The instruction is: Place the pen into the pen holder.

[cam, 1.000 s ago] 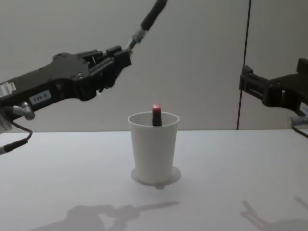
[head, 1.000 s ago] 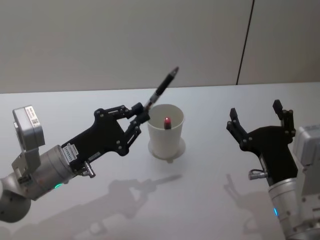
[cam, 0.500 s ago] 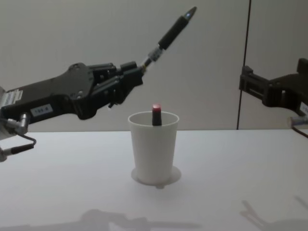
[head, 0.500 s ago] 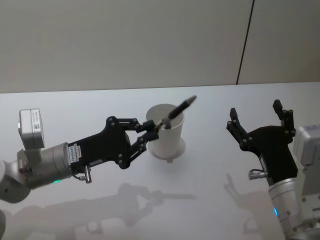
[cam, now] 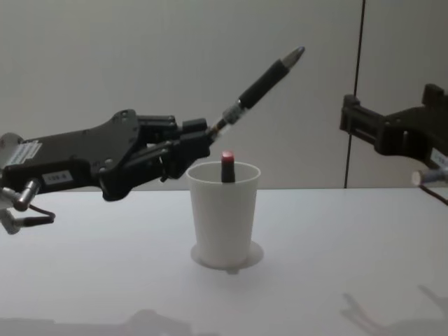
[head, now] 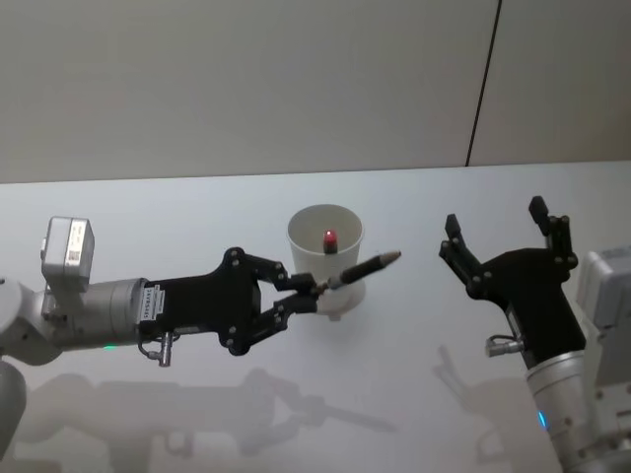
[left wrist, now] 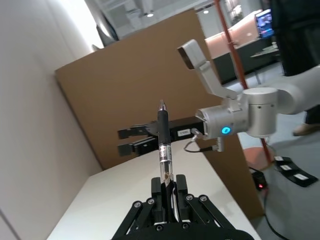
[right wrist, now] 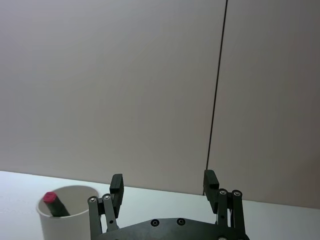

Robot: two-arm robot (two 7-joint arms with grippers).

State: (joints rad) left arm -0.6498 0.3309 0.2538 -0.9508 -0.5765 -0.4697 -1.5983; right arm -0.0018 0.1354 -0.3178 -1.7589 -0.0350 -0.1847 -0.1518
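A black pen (head: 361, 268) (cam: 263, 80) (left wrist: 164, 142) is clamped by its back end in my left gripper (head: 314, 293) (cam: 204, 137) (left wrist: 167, 189), which is shut on it. The pen slants up and to the right, its tip above and right of the pen holder's rim. The pen holder (head: 317, 258) (cam: 224, 220) (right wrist: 65, 222), a white paper cup on a thin round base, stands upright at the table's middle, with a dark red-capped stick (head: 330, 239) (cam: 227, 166) inside. My right gripper (head: 493, 219) (right wrist: 162, 181) (cam: 388, 129) hovers open to the right, holding nothing.
The white table (head: 444, 414) is bare around the cup. A grey wall (head: 246, 79) with a dark vertical seam stands behind. In the left wrist view, a brown board (left wrist: 150, 85) rises past the table's edge.
My left gripper has dropped lower and come nearer with the pen, which now tilts flatter and points right. My right gripper has shifted slightly left.
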